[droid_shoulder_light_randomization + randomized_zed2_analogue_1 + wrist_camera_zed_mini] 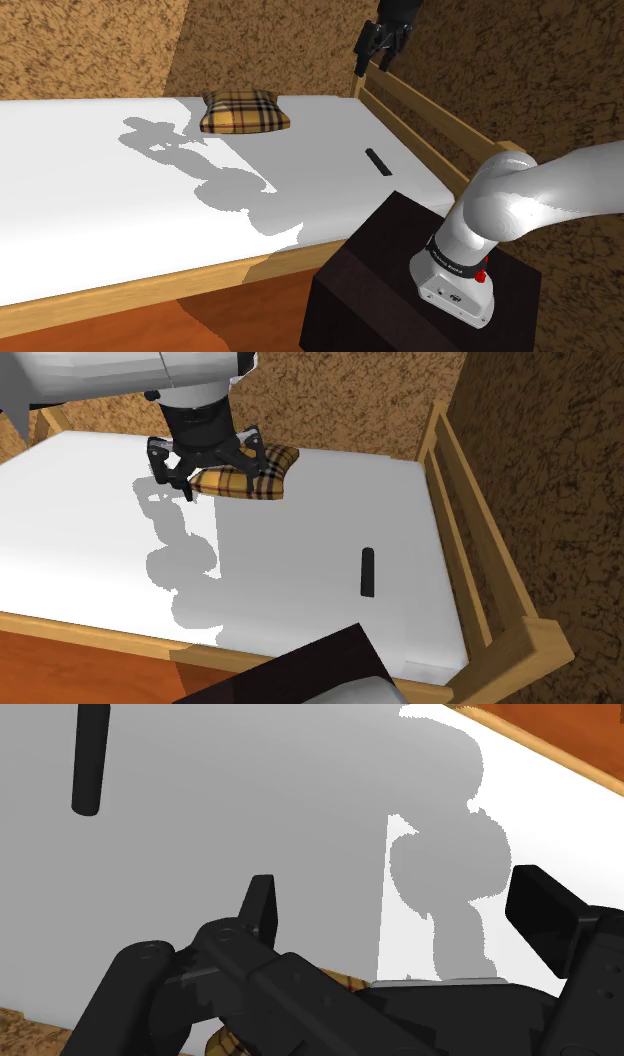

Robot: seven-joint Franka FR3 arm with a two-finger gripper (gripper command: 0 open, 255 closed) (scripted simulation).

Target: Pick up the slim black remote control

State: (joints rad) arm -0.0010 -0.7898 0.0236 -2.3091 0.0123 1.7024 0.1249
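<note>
1. The gripper [400, 914] is seen with its jaws apart. Nothing is clasped, and only the white mattress [90, 170] and the arm's grey shadow [440, 854] are seen between the two black fingers [262, 907].
2. The slim black remote control [88, 759] is found lying flat on the mattress. It is well apart from the jaws and outside their gap, off past the outer side of one finger.
3. In the second exterior view, the jaws are shown raised above the bed, and the remote is placed well away from them, towards the wooden side rail [470, 542].
4. A yellow and black plaid pillow [255, 480] is located just beside the jaws, much nearer to them than the remote is.
5. In the shoulder view, the remote is seen far below the jaws, near the mattress edge closest to the dark stand [380, 280].
</note>
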